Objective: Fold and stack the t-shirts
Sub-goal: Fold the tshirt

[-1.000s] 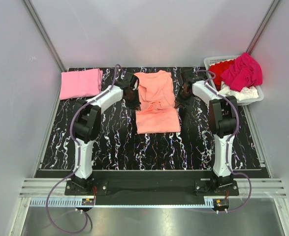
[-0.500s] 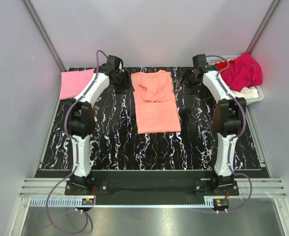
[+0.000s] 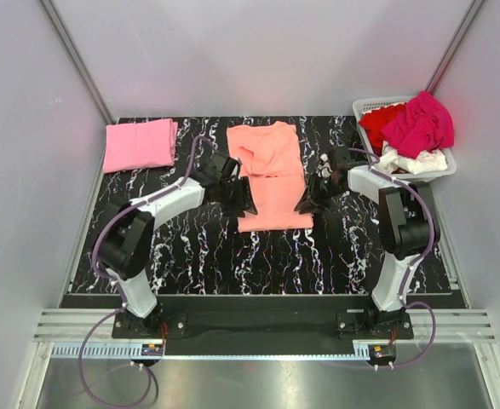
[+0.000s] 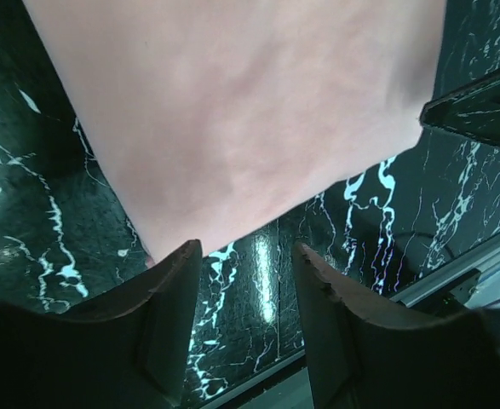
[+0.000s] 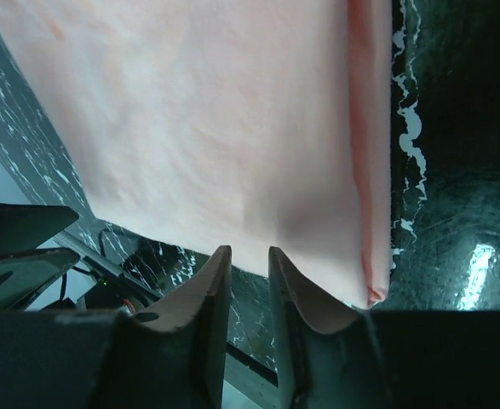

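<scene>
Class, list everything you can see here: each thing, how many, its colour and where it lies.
salmon t-shirt: 1, salmon-orange, table centre, partly folded
pink t-shirt: 1, light pink, folded, far left
basket: 1, white, far right
magenta t-shirt: 1, magenta, atop basket
red t-shirt: 1, red, in basket
white t-shirt: 1, white, in basket
table: 1, black marbled, under all
left claw: 1, black, salmon t-shirt's left edge
right claw: 1, black, its right edge

Black marbled table point(image 3: 198, 256) in view: a salmon-orange t-shirt point(image 3: 271, 183) lies flat mid-table, a folded light pink t-shirt point(image 3: 139, 145) sits far-left, and a white basket point(image 3: 444, 166) far-right.
</scene>
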Action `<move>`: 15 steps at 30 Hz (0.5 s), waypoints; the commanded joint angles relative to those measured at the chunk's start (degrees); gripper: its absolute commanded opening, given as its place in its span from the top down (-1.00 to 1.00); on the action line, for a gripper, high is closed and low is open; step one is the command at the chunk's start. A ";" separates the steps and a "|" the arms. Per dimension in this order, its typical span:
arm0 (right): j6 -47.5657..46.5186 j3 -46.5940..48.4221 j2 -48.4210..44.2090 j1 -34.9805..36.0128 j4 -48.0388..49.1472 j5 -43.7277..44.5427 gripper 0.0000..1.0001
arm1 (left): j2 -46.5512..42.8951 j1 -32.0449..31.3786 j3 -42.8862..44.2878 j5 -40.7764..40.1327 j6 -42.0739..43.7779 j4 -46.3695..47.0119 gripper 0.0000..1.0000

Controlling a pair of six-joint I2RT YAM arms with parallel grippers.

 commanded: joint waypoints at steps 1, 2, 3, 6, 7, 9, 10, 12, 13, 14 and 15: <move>-2.48 -1.21 1.50 -0.26 5.21 -3.87 0.41 | 1.04 -0.08 -3.68 2.64 -4.10 10.79 -0.01; -2.65 -2.26 1.85 -0.52 5.39 -3.17 0.47 | 1.74 0.00 -4.57 2.47 -4.19 11.33 0.01; -2.74 -2.79 2.20 -0.61 5.30 -2.38 0.49 | 2.01 -0.09 -6.14 2.38 -4.36 11.68 0.02; -2.48 -5.25 3.17 -1.22 5.12 1.92 0.57 | 2.80 0.00 -9.13 1.15 -3.66 12.74 0.03; -2.48 -5.87 3.17 -1.57 6.08 1.93 0.61 | 3.07 0.00 -9.84 0.63 -3.31 12.83 0.03; -0.99 -8.33 1.95 -2.45 6.97 3.76 0.64 | 3.94 0.00 -11.77 -1.04 -2.09 13.09 0.06; -0.72 -8.94 1.07 -2.37 6.80 4.22 0.66 | 4.64 0.00 -12.31 -1.66 -1.56 12.92 0.07; -0.72 -9.39 0.45 -2.45 6.53 5.18 0.65 | 5.44 0.00 -13.01 -3.93 0.11 12.30 0.08; -0.81 -9.22 0.01 -2.45 5.22 6.06 0.65 | 5.96 0.00 -12.93 -4.90 0.55 11.00 0.09; -0.64 -9.13 -0.34 -2.45 4.60 7.11 0.65 | 6.06 0.00 -12.67 -5.78 1.17 10.11 0.09; -0.81 -9.04 -0.43 -2.45 4.07 9.12 0.65 | 6.06 0.00 -11.97 -6.75 1.96 9.41 0.10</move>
